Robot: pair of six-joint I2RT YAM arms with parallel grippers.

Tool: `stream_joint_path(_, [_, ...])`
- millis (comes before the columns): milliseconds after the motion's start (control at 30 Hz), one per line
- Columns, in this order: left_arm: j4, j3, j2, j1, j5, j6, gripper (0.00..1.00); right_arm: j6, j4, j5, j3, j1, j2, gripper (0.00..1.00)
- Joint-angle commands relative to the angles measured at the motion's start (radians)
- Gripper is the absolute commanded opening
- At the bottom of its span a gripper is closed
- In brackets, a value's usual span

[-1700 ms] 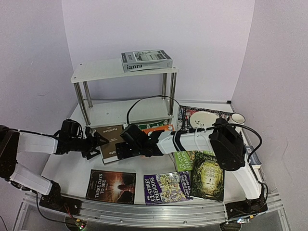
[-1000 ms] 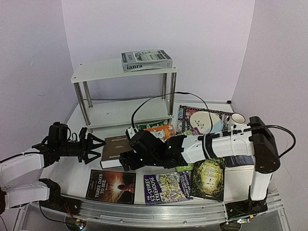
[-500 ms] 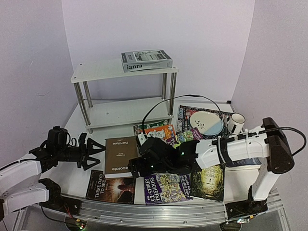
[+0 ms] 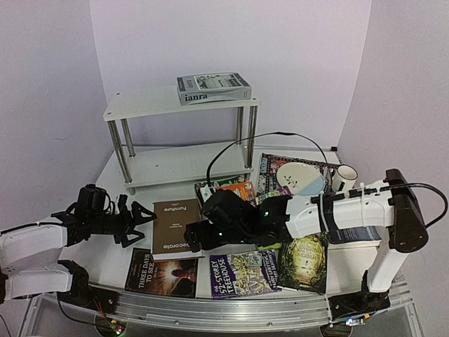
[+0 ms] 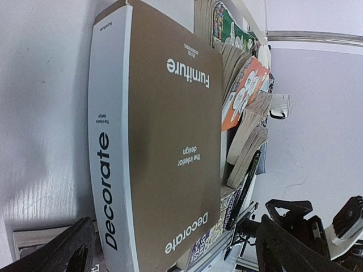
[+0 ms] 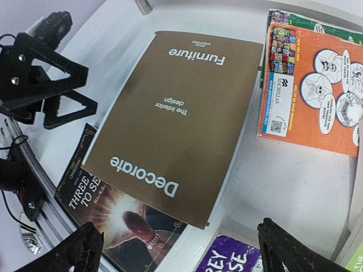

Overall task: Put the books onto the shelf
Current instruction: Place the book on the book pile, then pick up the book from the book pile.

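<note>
Since the Decorate book slid forward, left pincer and right pincer stand open by it.

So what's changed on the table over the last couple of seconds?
The brown book slid away from the shelf toward the near edge and now overlaps the dark book. The left gripper backed off leftward, and the right gripper came nearer with the book. Both sets of jaws stand open, off the book. The grey book on the shelf, the plate and the mug stayed put.
</note>
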Motion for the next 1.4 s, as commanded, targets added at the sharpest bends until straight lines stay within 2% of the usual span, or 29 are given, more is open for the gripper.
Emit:
stream_joint_path(0, [0.160, 0.024, 0.081, 0.002, 0.017, 0.012, 1.00, 0.066, -0.029, -0.082, 0.063, -0.045, 0.050, 0.95])
stream_joint_path(67, [0.179, 0.034, 0.129, 0.003, 0.029, 0.030, 0.99, 0.083, -0.021, -0.095, 0.074, -0.053, 0.065, 0.93])
stream_joint_path(167, [0.211, 0.049, 0.196, 0.005, 0.053, 0.048, 0.91, 0.109, -0.007, -0.105, 0.080, -0.062, 0.082, 0.90])
stream_joint_path(267, [0.226, 0.054, 0.232, 0.007, 0.048, 0.053, 0.88, 0.130, 0.006, -0.108, 0.082, -0.075, 0.099, 0.84])
stream_joint_path(300, [0.229, 0.052, 0.238, 0.007, 0.044, 0.053, 0.88, 0.139, 0.007, -0.110, 0.085, -0.080, 0.105, 0.80])
stream_joint_path(367, [0.236, 0.050, 0.254, 0.007, 0.040, 0.052, 0.87, 0.156, 0.010, -0.116, 0.086, -0.090, 0.120, 0.62])
stream_joint_path(433, [0.240, 0.052, 0.277, 0.008, 0.044, 0.053, 0.87, 0.173, 0.015, -0.124, 0.086, -0.097, 0.133, 0.57])
stream_joint_path(567, [0.246, 0.064, 0.324, 0.007, 0.064, 0.063, 0.87, 0.183, 0.018, -0.128, 0.081, -0.101, 0.151, 0.53])
stream_joint_path(1033, [0.287, 0.100, 0.467, 0.006, 0.135, 0.083, 0.84, 0.201, 0.069, -0.160, 0.029, -0.101, 0.197, 0.52])
stream_joint_path(1167, [0.329, 0.102, 0.485, 0.006, 0.167, 0.062, 0.77, 0.196, 0.071, -0.167, 0.027, -0.101, 0.204, 0.52])
stream_joint_path(1367, [0.335, 0.114, 0.408, 0.007, 0.173, 0.049, 0.59, 0.185, 0.073, -0.173, 0.022, -0.101, 0.199, 0.52])
